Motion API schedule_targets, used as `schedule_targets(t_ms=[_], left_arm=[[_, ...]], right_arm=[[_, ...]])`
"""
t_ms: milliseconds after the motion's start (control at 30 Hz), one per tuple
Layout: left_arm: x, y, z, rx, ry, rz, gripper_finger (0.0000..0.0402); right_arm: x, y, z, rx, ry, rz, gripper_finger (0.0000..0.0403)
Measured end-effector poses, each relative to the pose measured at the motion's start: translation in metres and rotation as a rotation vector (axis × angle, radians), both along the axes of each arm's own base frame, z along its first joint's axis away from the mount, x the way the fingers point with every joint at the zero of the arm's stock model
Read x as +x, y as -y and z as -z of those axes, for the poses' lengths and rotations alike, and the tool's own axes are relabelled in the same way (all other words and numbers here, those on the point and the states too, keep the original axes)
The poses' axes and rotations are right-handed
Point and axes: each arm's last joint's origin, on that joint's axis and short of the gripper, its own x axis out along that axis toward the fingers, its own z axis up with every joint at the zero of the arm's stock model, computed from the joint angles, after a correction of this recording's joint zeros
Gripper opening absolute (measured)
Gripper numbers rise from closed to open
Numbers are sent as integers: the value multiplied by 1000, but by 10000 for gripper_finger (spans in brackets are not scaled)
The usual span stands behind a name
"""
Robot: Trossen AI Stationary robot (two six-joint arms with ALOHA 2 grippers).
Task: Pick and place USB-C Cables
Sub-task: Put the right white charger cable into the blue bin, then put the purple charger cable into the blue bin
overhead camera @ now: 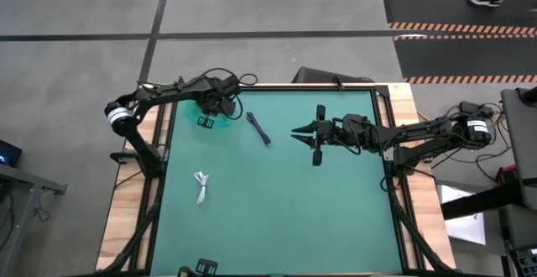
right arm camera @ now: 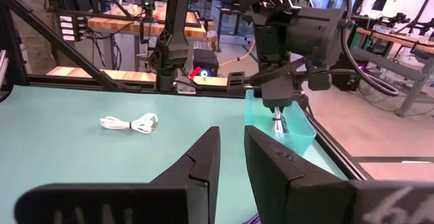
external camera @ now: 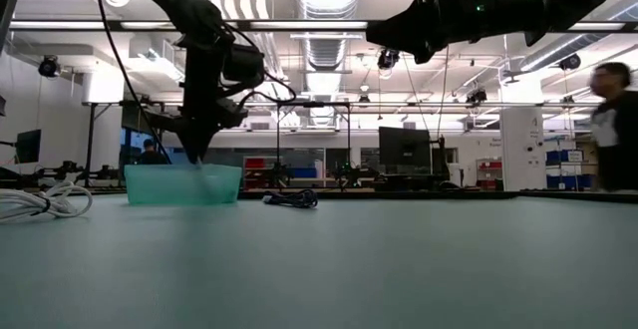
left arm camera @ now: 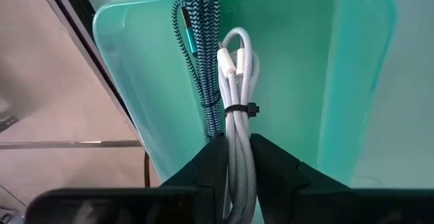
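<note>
A translucent teal tray (overhead camera: 200, 111) (left arm camera: 352, 81) stands at the table's far left. In it are a dark braided USB-C cable (left arm camera: 200, 54) and a white bundled one (left arm camera: 237, 75), side by side. My left gripper (left arm camera: 237, 163) (overhead camera: 220, 109) slants down into the tray, shut on the white bundle. On the mat lie a second dark cable (overhead camera: 258, 129) (external camera: 291, 198) and a second white one (overhead camera: 202, 186) (right arm camera: 129, 123). My right gripper (overhead camera: 295, 132) (right arm camera: 232, 156) hovers level above mid-table, narrowly open and empty. My left gripper has the white bundle's near part (left arm camera: 239, 149), below its black tie, between its two fingers, one on each side. The fingers come from above, slanting down, and lie across the bundle. The looped far end (left arm camera: 234, 44) is held above the tray floor beside the dark cable.
Wooden strips and black frame rails (overhead camera: 394, 126) border the green mat. Open mat stretches toward the near edge. A person (external camera: 616, 120) stands beyond the table in the low view.
</note>
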Motion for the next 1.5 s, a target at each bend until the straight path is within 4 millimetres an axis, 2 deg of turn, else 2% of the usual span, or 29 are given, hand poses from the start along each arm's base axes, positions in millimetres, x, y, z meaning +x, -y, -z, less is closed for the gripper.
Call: schedule_targets(t_ms=[900, 1300, 1500], left_arm=[[1, -1, 0, 10, 10, -2, 52], [2, -2, 0, 27, 47, -48, 122], [6, 2, -7, 46, 83, -66, 135]], right_arm=[[0, 0, 0, 2, -1, 0, 59], [0, 0, 0, 3, -2, 0, 59], [0, 0, 1, 3, -5, 0, 59]])
